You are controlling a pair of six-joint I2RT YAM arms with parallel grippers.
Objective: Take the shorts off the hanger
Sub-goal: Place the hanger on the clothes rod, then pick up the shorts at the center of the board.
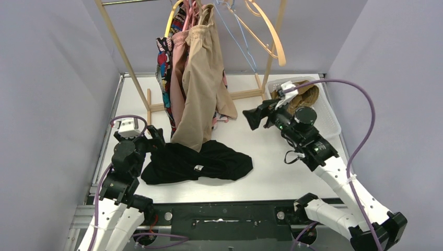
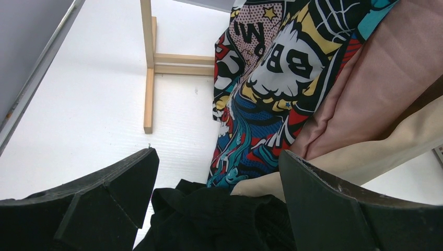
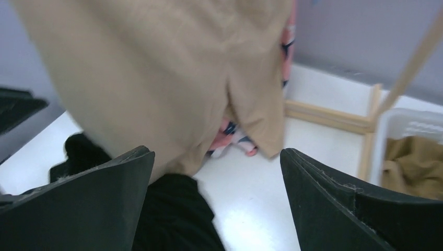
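Lower left, overhead view: the left gripper (image 2: 218, 154) has its jaws wide apart and clamps nothing. It hangs just over the black shorts (image 1: 201, 162). This pair lies crumpled on the white table (image 1: 271, 178), lower centre, off any hanger. The fabric is matte and limp.

Upper centre: at least four pairs hang bunched on the wooden rack (image 1: 121, 49).
- The comic-print shorts (image 2: 271, 78), leftmost: smooth cloth with a dense colour print.
- The dusty pink shorts (image 2: 376, 78), next: plain, with shallow folds.
- The beige shorts (image 1: 201, 89), in front: a long draping panel whose hem reaches the black pair.

Right of centre: the right gripper (image 3: 217, 150) has its jaws fully apart, holds nothing and faces the beige panel.

Upper right: the hangers (image 1: 281, 55) are thin, curved and bare. Below them, the white basket (image 1: 329, 117) contains the bundled mustard-brown shorts (image 1: 303, 97).

Assessment: two pairs appear removed and at least four remain hung. The task is judged under half complete.
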